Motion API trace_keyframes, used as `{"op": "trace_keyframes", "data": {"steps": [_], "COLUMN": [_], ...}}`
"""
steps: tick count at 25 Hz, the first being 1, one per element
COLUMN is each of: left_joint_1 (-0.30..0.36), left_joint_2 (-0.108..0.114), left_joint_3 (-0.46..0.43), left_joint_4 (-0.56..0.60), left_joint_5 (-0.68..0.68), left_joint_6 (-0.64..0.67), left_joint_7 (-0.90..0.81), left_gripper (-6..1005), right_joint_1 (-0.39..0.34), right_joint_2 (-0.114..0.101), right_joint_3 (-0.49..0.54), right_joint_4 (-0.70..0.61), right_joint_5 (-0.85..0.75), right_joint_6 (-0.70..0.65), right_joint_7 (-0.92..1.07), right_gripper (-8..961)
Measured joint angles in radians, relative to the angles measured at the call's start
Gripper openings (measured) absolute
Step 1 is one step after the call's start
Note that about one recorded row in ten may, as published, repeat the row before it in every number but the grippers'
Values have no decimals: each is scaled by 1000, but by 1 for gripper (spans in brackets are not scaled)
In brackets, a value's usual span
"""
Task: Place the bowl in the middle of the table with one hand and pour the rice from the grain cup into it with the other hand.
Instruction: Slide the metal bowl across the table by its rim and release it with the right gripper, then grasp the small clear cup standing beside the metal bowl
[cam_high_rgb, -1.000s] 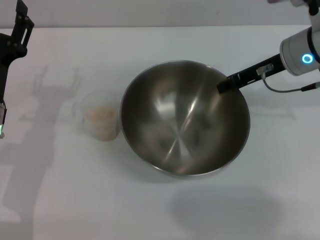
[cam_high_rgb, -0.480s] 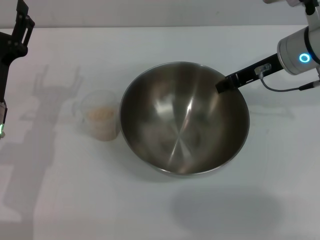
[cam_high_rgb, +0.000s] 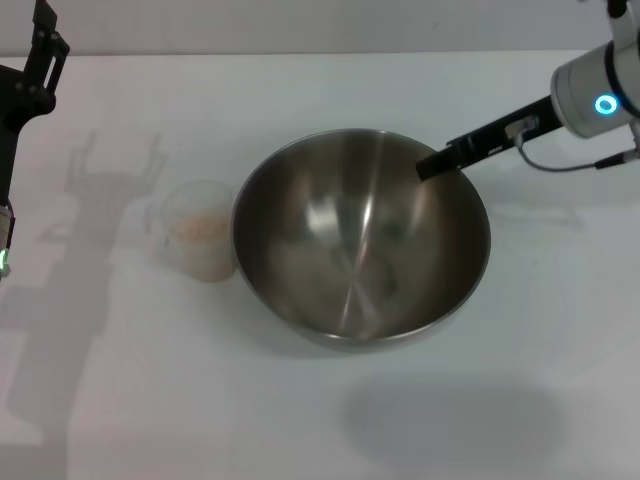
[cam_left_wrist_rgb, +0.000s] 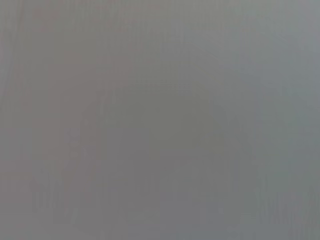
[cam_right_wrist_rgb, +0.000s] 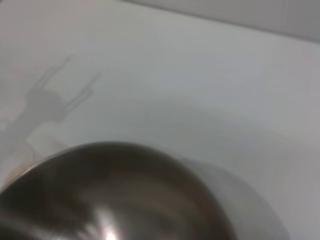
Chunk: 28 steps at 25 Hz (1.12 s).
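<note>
- The bowl (cam_high_rgb: 360, 240) sits near the middle of the table (cam_high_rgb: 300, 420), tipped a little, its shiny inside facing up with no grains in it that I can see.
- The right gripper (cam_high_rgb: 440, 162) reaches in from the far right, its dark finger at the bowl's far-right rim. It seems to be holding the rim, but I cannot tell from here whether the fingers are actually pinched on it.
- Behind that finger the right arm's pale wrist shows a lit blue ring, with a thin cable looping off it.
- The grain cup (cam_high_rgb: 200, 228) stands upright on the table just left of the bowl, very close to its wall; whether they touch I cannot tell.
- The rice (cam_high_rgb: 200, 228) lies inside the cup as a pale beige layer, seen through the clear plastic.
- The left gripper (cam_high_rgb: 35, 60) hangs at the far-left edge of the scene, well apart from the cup and bowl. Its dark fingers point away from me, and they are spread.
- Its shadow falls on the white tabletop left of the cup.
- In the right wrist view the bowl (cam_right_wrist_rgb: 115, 200) fills the lower part, with bare table (cam_right_wrist_rgb: 200, 90) beyond it.
- The left wrist view shows only a flat grey blank.
</note>
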Motion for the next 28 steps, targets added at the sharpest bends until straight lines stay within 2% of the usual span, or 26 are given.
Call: {"op": "trace_keyframes", "data": {"steps": [6, 13, 17, 19, 20, 21, 22, 23, 24, 26, 27, 28], "left_joint_1": [6, 12, 18, 19, 20, 21, 23, 23, 24, 26, 26, 27], "left_joint_2": [-2, -1, 0, 0, 0, 0, 0, 0, 0, -1, -1, -1], "left_joint_3": [2, 9, 9, 9, 9, 9, 9, 9, 9, 10, 10, 11], "left_joint_4": [-2, -3, -3, -3, -3, -5, -7, -7, -9, -11, -11, -10], "left_joint_5": [0, 0, 0, 0, 0, 0, 0, 0, 0, 0, 0, 0], "left_joint_6": [3, 18, 20, 20, 21, 21, 21, 21, 22, 24, 24, 24], "left_joint_7": [0, 0, 0, 0, 0, 0, 0, 0, 0, 0, 0, 0], "left_gripper": [825, 824, 824, 824, 824, 824, 824, 824, 824, 824, 824, 824], "right_joint_1": [-4, -2, -13, -33, -33, -57, -57, -94, -94, -156, -156, -200], "right_joint_2": [0, 2, 6, 9, 9, 10, 10, 10, 10, 10, 10, 10], "right_joint_3": [0, 0, -1, -17, -17, -47, -47, -95, -95, -193, -193, -267], "right_joint_4": [-70, -141, -175, -185, -185, -192, -192, -210, -210, -243, -243, -266], "right_joint_5": [-1, 8, 12, 23, 23, 47, 47, 83, 83, 133, 133, 163], "right_joint_6": [-2, -37, -93, -184, -184, -265, -265, -362, -362, -513, -513, -631], "right_joint_7": [-2, -29, -65, -113, -113, -148, -148, -191, -191, -248, -248, -284], "right_gripper": [413, 491, 490, 490, 490, 490, 489, 489, 489, 489, 489, 488]}}
